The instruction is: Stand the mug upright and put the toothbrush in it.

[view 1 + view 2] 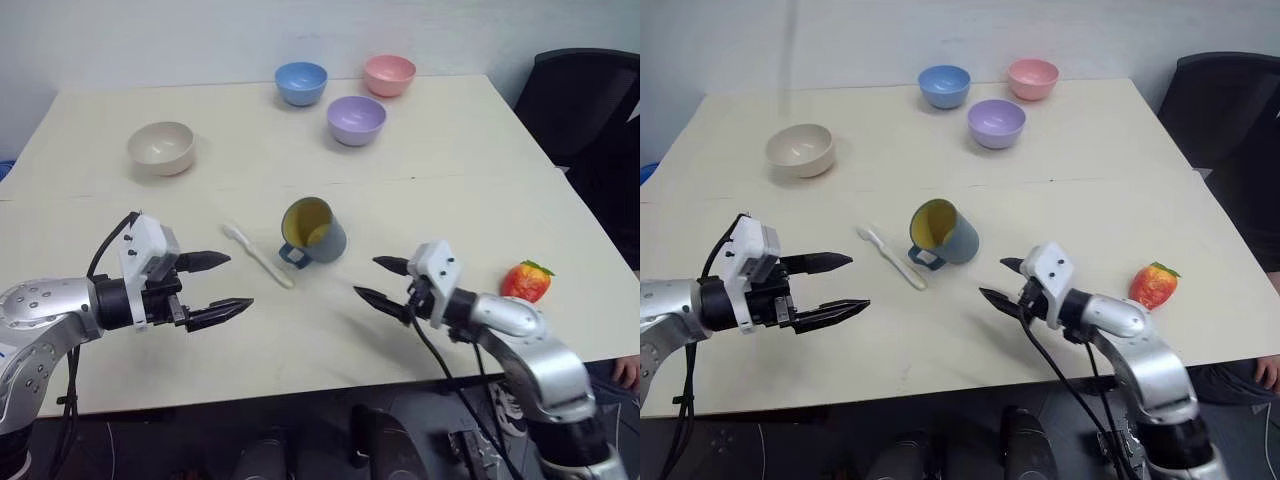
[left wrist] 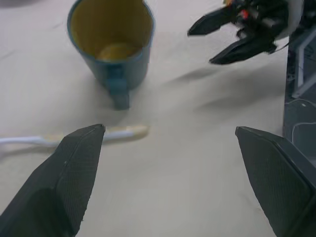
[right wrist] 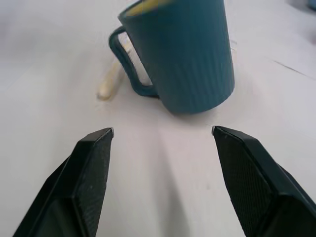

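The dark teal mug (image 1: 313, 232) lies tipped over in the middle of the table, its yellow inside showing and its handle turned toward the toothbrush. The cream toothbrush (image 1: 258, 256) lies flat just left of the mug, its bristled head at the far end. My left gripper (image 1: 238, 280) hovers open, left of and nearer than the toothbrush, pointing right. My right gripper (image 1: 366, 277) is open with nothing between its fingers, a short way right of and nearer than the mug. The right wrist view shows the ribbed mug (image 3: 182, 54) lying ahead of the open fingers (image 3: 94, 163).
A beige bowl (image 1: 161, 147) sits at the back left. Blue (image 1: 301, 82), pink (image 1: 389, 74) and purple (image 1: 356, 119) bowls stand at the back. A red strawberry-like toy (image 1: 527, 281) lies near the table's right edge, and a black chair (image 1: 585, 100) stands beyond it.
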Robot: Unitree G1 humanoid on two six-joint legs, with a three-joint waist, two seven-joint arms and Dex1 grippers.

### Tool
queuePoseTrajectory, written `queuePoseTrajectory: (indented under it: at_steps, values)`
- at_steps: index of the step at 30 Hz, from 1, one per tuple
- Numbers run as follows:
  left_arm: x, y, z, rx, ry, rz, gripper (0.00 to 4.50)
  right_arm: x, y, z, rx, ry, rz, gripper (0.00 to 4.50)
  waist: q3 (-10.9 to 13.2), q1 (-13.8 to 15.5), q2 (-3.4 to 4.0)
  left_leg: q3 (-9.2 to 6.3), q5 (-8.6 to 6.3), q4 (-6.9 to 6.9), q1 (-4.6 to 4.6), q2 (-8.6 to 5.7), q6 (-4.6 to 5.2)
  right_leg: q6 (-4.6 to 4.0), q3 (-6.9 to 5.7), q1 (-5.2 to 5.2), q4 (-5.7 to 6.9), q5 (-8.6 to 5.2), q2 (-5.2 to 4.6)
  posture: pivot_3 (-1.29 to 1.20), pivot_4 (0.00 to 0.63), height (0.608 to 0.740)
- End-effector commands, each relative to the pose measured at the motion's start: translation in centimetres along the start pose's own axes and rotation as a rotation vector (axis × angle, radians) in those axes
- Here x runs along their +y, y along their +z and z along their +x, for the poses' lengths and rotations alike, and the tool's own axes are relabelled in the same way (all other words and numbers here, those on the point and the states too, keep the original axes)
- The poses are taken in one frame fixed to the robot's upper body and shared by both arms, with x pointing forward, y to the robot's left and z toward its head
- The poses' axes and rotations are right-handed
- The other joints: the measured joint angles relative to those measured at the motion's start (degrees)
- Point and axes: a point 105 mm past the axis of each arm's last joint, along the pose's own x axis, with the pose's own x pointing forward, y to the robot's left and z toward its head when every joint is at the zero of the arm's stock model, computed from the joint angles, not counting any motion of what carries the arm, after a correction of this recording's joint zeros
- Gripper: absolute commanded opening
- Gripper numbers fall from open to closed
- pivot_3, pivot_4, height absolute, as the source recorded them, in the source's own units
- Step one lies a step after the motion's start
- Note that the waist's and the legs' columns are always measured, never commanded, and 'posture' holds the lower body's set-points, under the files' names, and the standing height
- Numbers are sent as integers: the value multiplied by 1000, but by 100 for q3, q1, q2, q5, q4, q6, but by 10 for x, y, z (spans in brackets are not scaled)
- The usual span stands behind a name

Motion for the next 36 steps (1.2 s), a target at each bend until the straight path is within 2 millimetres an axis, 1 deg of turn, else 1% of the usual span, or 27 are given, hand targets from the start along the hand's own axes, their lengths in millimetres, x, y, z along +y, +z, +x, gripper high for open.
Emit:
queuePoseTrajectory:
  at_steps: [1, 2, 3, 5, 6, 7, 8, 9, 10, 11, 12, 14, 16, 18, 21, 24, 27, 32, 33, 35, 36]
  values:
    - [18, -3, 11, -14, 175, -131, 4500, 7, 34, -28, -34, 60, -53, 3320, 1, 44, 3, -2, 2, 0, 1, -5, 5, 1, 5, 1, 4, 0, -4, 0, 150, 740]
    - [23, -3, 16, -32, 210, -188, 4500, 6, 41, -37, -35, 72, -56, 3320, 1, 123, 2, -1, 3, 0, 1, -6, 7, 2, 6, 1, 4, 1, -3, 0, 150, 740]
    - [25, -2, 19, -42, 231, -228, 4500, 6, 47, -42, -34, 82, -56, 3320, 0, 145, -6, -1, 4, 6, -1, -12, 14, 9, 10, 2, 4, 5, -6, 0, 150, 740]
    - [26, 0, 22, -46, 248, -265, 4500, 6, 51, -47, -30, 90, -47, 3320, -15, 183, -37, -4, 6, 6, -4, -13, 18, 13, 11, 2, 0, 9, -6, 0, 150, 740]
    - [34, -6, 25, -18, 318, -327, 4500, 3, 60, -54, -36, 91, -68, 3500, -24, 195, -53, -7, 4, 5, -4, -13, 18, 13, 9, 3, -1, 9, -5, 0, 150, 740]
    - [39, -10, 26, 8, 367, -374, 4500, 1, 67, -58, -42, 92, -84, 3673, -24, 215, -52, -7, 2, 4, -5, -9, 16, 12, 8, 3, -3, 8, -2, 0, 150, 740]
    - [46, -16, 32, 39, 428, -457, 4500, 0, 78, -65, -52, 109, -113, 3865, -21, 247, -48, -5, 0, 6, -6, -13, 18, 12, 8, 4, -5, 8, -4, 0, 150, 740]
    - [51, -18, 43, 52, 460, -545, 4500, 2, 88, -70, -61, 136, -150, 4164, -21, 270, -48, -3, 2, 10, -8, -19, 24, 16, 10, 4, -6, 11, -8, 0, 150, 740]
    - [53, -15, 55, 48, 454, -602, 4500, 2, 96, -73, -71, 153, -169, 4449, -22, 298, -50, -2, 5, 11, -8, -25, 29, 18, 11, 4, -4, 12, -10, 0, 150, 740]
    - [53, -12, 64, 46, 447, -638, 4500, 3, 100, -75, -78, 165, -179, 4449, -22, 322, -53, -7, 5, 16, -7, -25, 29, 19, 6, 14, -7, 13, -9, 0, 150, 740]
    - [54, -11, 69, 48, 445, -659, 4500, 1, 103, -75, -79, 156, -183, 4449, -25, 332, -65, -12, 8, 18, -7, -28, 34, 24, 4, 19, -12, 16, -10, 0, 150, 740]
    - [62, -13, 74, 64, 504, -704, 4500, -4, 104, -74, -78, 127, -181, 4449, -39, 313, -91, -15, 6, 18, -3, -27, 30, 25, 1, 27, -17, 18, -4, 0, 150, 740]
    - [67, -16, 84, 101, 543, -764, 4500, -7, 105, -74, -75, 113, -189, 4449, -38, 276, -90, -11, 2, 14, -4, -18, 24, 23, 4, 23, -20, 16, -5, 0, 150, 740]
    - [66, -11, 100, 132, 513, -793, 4500, -6, 104, -71, -80, 111, -188, 4449, -37, 287, -90, -6, 2, 13, -4, -19, 24, 23, 3, 20, -18, 16, -6, 0, 150, 740]
    - [66, -4, 112, 156, 488, -825, 4500, -4, 102, -68, -85, 105, -188, 4449, -37, 297, -90, -8, 4, 16, -4, -19, 22, 23, 1, 20, -15, 16, -7, 0, 150, 740]
    - [69, -4, 120, 218, 514, -845, 4500, -2, 103, -65, -104, 98, -189, 4449, -37, 294, -90, -8, 4, 16, -4, -20, 21, 23, 1, 20, -16, 17, -8, 0, 150, 740]
    - [66, -7, 134, 308, 491, -879, 4500, 3, 103, -66, -106, 115, -195, 4449, -38, 327, -90, -8, 6, 16, -4, -23, 17, 23, -1, 20, -15, 17, -8, 0, 150, 740]
    - [68, -14, 139, 387, 499, -916, 4500, 4, 104, -68, -100, 110, -210, 4449, -38, 345, -89, -7, 7, 16, -1, -30, 15, 23, -1, 22, -15, 17, -7, 0, 150, 740]
    - [67, -16, 139, 402, 498, -919, 4201, 4, 106, -67, -105, 110, -215, 4468, -38, 346, -89, -7, 7, 16, 0, -30, 15, 23, -1, 23, -15, 17, -7, 0, 150, 740]
    - [67, -19, 141, 421, 492, -942, 4010, 5, 109, -66, -112, 110, -218, 4468, -40, 365, -86, -7, 8, 16, 4, -29, 13, 23, -1, 26, -13, 17, -7, 0, 150, 740]
    - [66, -19, 142, 427, 484, -948, 3708, 6, 109, -66, -115, 109, -220, 4468, -43, 375, -81, -7, 8, 16, 8, -29, 11, 23, -1, 30, -12, 17, -7, 0, 150, 740]
